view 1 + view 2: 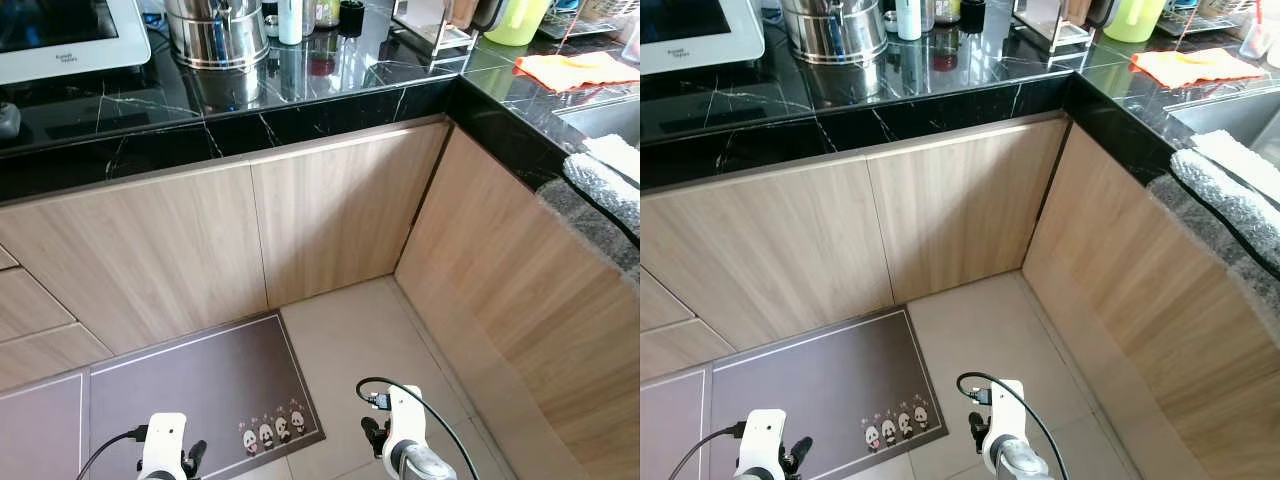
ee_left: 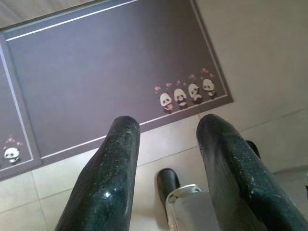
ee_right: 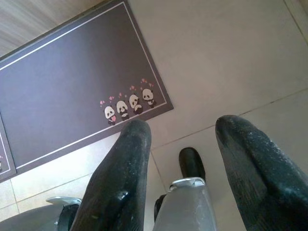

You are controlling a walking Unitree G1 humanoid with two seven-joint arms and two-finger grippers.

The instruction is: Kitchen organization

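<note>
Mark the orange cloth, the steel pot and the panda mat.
orange cloth (image 1: 575, 70), left eye view, middle of the cloth.
steel pot (image 1: 215, 38), left eye view, its shiny side wall.
panda mat (image 1: 200, 390), left eye view, bare grey middle.

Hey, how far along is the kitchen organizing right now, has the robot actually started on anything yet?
Nothing looks done yet. The orange cloth, steel pot and bottles all sit on the black counter. Nothing is in hand: the left gripper and right gripper hang open and empty over the floor near the panda mat. Judging by this, the whole job is left.
</note>
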